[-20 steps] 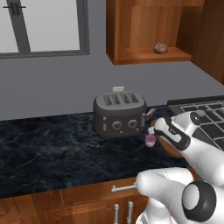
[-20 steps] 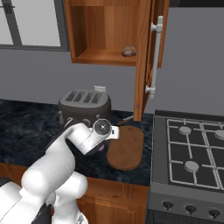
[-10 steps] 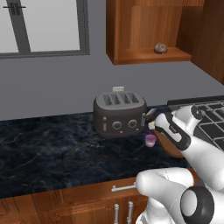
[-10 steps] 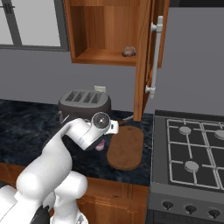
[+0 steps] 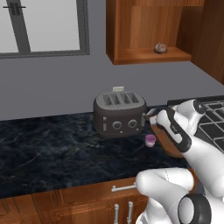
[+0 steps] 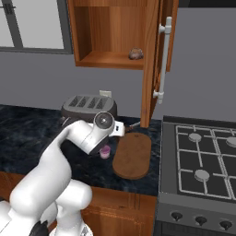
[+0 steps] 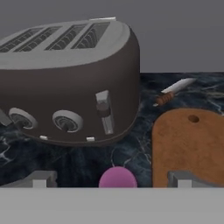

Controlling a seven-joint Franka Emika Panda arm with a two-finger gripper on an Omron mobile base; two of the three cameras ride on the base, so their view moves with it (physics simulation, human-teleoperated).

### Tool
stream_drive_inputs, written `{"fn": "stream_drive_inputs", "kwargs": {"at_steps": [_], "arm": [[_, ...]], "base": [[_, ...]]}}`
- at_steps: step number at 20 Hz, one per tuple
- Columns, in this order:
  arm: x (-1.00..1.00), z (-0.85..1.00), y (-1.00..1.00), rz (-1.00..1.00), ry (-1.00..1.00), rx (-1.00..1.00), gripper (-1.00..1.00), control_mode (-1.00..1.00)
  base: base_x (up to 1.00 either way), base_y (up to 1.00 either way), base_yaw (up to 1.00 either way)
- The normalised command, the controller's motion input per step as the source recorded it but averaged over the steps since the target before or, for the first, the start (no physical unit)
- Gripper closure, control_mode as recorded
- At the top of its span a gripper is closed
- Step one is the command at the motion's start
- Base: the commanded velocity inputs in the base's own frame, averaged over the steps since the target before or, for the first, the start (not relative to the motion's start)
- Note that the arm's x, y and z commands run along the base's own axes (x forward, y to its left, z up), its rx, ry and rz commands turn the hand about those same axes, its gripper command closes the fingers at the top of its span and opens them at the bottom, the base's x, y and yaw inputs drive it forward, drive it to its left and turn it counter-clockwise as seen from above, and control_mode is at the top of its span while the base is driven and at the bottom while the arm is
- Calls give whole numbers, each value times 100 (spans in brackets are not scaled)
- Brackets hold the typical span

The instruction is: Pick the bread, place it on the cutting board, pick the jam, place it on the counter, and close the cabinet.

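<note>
Standing on the counter (image 5: pixel 52 148) just in front of the toaster (image 5: pixel 120 114), the jam (image 5: pixel 150 140) is seen upright, beside the near edge of the cutting board (image 6: pixel 133 155) and apart from it. It is judged a light, rigid little jar with smooth, possibly slippery sides; a hold across its squat body below the lid is thought safest, since the lid gives little purchase. The bread (image 6: pixel 135 53) is seen on the shelf of the open cabinet (image 6: pixel 152 69), so the board is bare. The bread is judged light and slightly yielding, best taken across its middle with a gentle squeeze.

In the hand view the gripper (image 7: pixel 113 178) is seen with its fingertips (image 7: pixel 39 178) spread wide on either side of the jar, nothing being held between them. A knife (image 7: pixel 173 91) is seen lying behind the board.

Compared with a second ago, the jam is still standing on the stone, and the hand is drawn slightly up from it. The bread, board and cabinet door are unchanged.
</note>
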Motion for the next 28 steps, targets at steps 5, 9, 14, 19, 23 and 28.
{"fn": "stream_drive_inputs", "kwargs": {"at_steps": [5, 9, 14, 19, 23, 28], "arm": [[-15, 26, 0, -8, 0, 0, -100, -100], [-10, 21, 0, -8, 0, 0, -100, -100], [-15, 14, 0, -7, 0, -1, -100, -100], [-22, 3, 0, -1, -1, -3, -100, -100], [-12, 4, 0, 0, -7, -6, -100, -100], [-11, 1, 0, 0, -6, -6, -100, -100]], "base": [[0, 0, 0], [0, 0, 0], [0, 0, 0], [0, 0, 0], [0, 0, 0], [0, 0, 0]]}}
